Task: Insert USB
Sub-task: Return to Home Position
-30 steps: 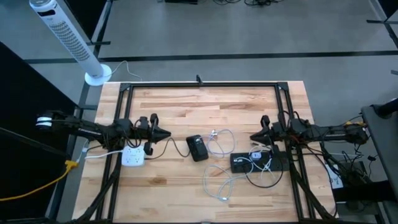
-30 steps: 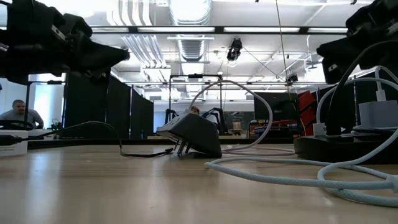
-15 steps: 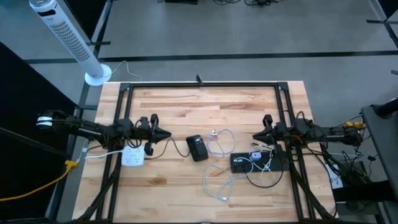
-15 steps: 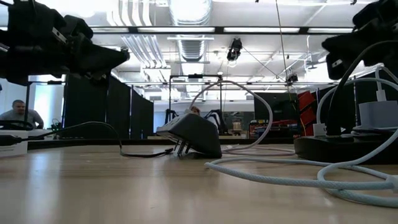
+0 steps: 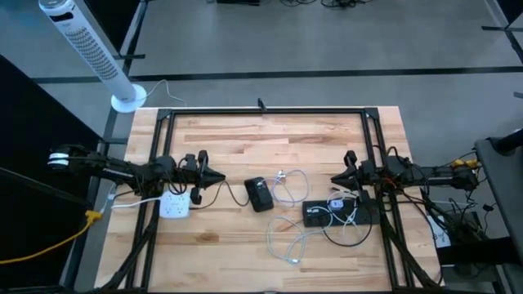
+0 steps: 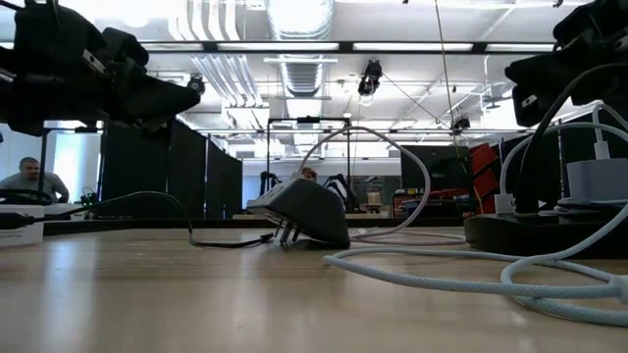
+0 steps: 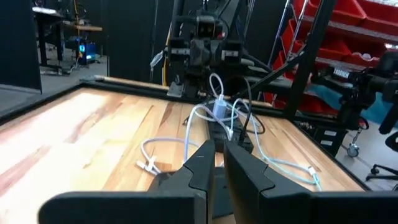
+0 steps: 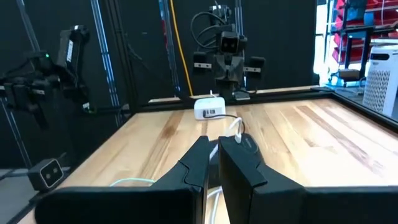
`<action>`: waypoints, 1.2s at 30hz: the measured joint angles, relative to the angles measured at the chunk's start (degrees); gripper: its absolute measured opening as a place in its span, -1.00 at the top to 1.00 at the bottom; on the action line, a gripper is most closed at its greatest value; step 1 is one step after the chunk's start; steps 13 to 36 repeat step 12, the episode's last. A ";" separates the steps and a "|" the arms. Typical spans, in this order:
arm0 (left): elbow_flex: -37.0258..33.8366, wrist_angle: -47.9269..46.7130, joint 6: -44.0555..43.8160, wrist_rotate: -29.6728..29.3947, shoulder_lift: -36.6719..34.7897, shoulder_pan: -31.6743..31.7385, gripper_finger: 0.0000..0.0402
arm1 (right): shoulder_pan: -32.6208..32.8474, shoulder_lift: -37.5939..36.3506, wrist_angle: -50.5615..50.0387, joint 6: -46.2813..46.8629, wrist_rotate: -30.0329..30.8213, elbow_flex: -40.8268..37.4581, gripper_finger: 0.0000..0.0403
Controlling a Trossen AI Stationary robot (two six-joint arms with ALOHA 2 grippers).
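A small black box (image 5: 260, 194) lies at the table's middle, and its black cord runs left toward a white adapter (image 5: 173, 204). In the low view the box (image 6: 306, 211) sits tilted, one end raised. Loose white USB cables (image 5: 290, 186) loop between the box and a black power strip (image 5: 341, 214). One plug end (image 7: 149, 165) lies on the wood. My left gripper (image 5: 219, 176) hovers level, left of the box, shut and empty (image 7: 214, 167). My right gripper (image 5: 333, 178) hovers level above the strip's far side, shut and empty (image 8: 212, 155).
A black metal frame (image 5: 261, 110) borders the table's far and side edges. Another white cable (image 5: 296, 243) trails toward the near edge. Bare wood lies at the far half and the near left. A person (image 6: 27, 181) sits in the room beyond.
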 joint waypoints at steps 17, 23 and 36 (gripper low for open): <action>0.00 -0.46 0.00 0.01 0.19 0.00 0.89 | 0.00 0.40 0.05 0.00 0.00 0.00 0.91; 0.00 -0.46 0.00 0.01 0.19 0.00 0.89 | 0.00 0.40 0.05 0.00 0.00 0.00 0.91; 0.00 -0.46 0.00 0.01 0.19 0.00 0.89 | 0.00 0.40 0.05 0.00 0.00 0.00 0.91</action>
